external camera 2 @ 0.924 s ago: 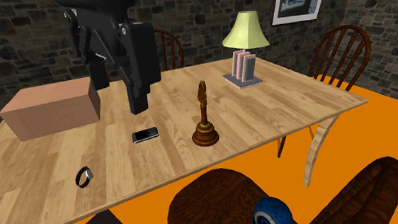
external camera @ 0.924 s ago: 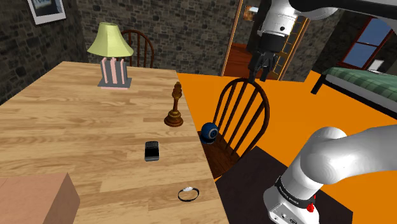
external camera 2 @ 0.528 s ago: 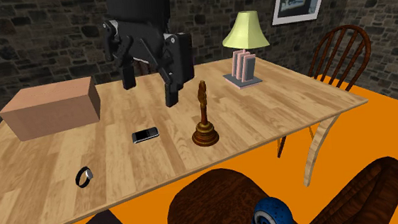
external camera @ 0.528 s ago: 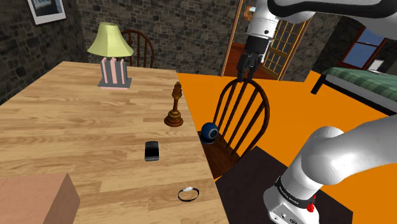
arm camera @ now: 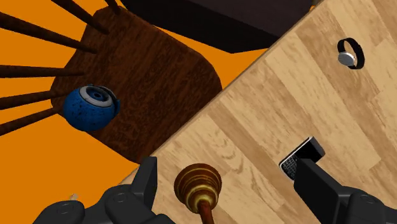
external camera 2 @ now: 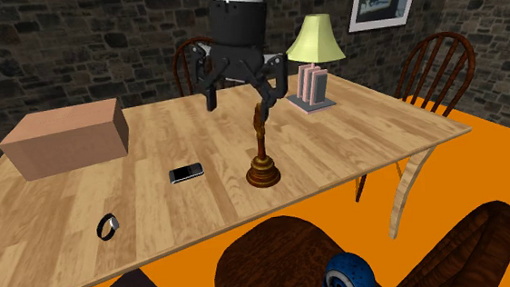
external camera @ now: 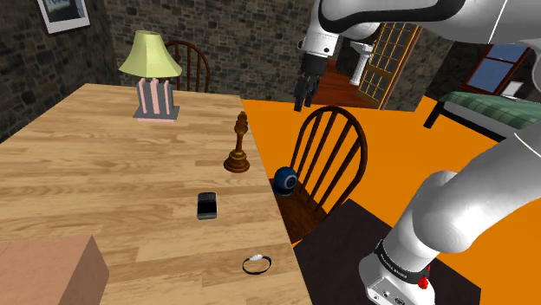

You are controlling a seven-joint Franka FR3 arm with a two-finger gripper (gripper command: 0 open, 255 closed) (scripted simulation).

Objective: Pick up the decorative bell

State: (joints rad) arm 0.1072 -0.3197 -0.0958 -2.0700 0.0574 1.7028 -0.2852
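**Open jaws above the bell at the tabletop's edge**

The decorative bell (external camera: 237,149) (external camera 2: 263,158) (arm camera: 198,184) stands upright on the wooden tabletop (external camera: 87,173) (external camera 2: 361,127) (arm camera: 254,108), close to the edge that borders the orange floor; it is brown, with a round base and a slim turned handle pointing up. The white arm (external camera: 381,13) reaches in from above, and its black jaws hang in the air over that edge, spread wide and holding nothing. In the wrist view the bell sits between the two fingers, nearer one of them, and neither touches it. In the second exterior view one fingertip overlaps the top of the handle, and whether they touch cannot be told from there.

A dark phone (external camera: 206,205) (external camera 2: 185,173) (arm camera: 301,155) lies flat on the tabletop near the bell; a small dark ring-shaped band (external camera: 257,263) (external camera 2: 109,226) (arm camera: 349,53) lies further along the same edge. A lamp (external camera: 152,74) (external camera 2: 315,57) with a pale green shade stands well apart from the bell; a plain brown box (external camera: 48,269) (external camera 2: 65,139) rests at another end. A dark wooden chair (external camera: 334,152) (external camera 2: 278,255) (arm camera: 159,76) is drawn up just beside the bell's edge, and a blue ball (external camera: 285,178) (external camera 2: 348,276) (arm camera: 90,107) sits on its seat.
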